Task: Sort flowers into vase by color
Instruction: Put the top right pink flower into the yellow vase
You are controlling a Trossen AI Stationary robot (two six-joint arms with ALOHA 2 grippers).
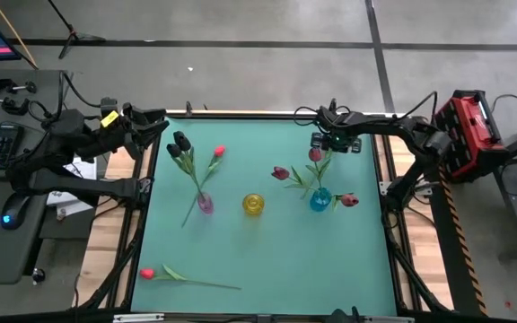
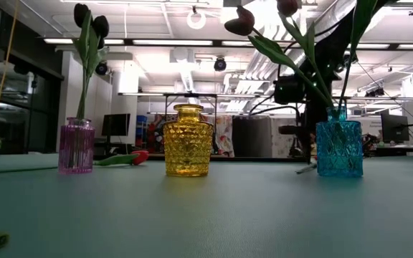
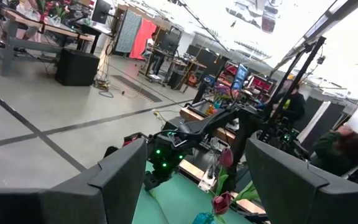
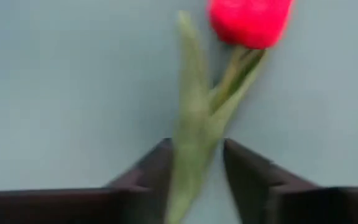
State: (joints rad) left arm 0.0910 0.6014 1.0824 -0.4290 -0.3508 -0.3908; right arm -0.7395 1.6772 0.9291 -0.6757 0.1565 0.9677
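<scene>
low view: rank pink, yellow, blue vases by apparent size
1. yellow vase and blue vase: look much alike, and depth differs, so no ranking between them.
2. pink vase: clearly narrowest, smallest.

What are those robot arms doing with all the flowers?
They are sorting tulips into vases. The right gripper is low behind the blue vase with its jaws around the stem of a red-pink tulip; whether they squeeze it is unclear. The left gripper waits, open, at the table's far left edge. The pink vase holds dark tulips, the yellow vase none. Red tulips lie on the table.
</scene>
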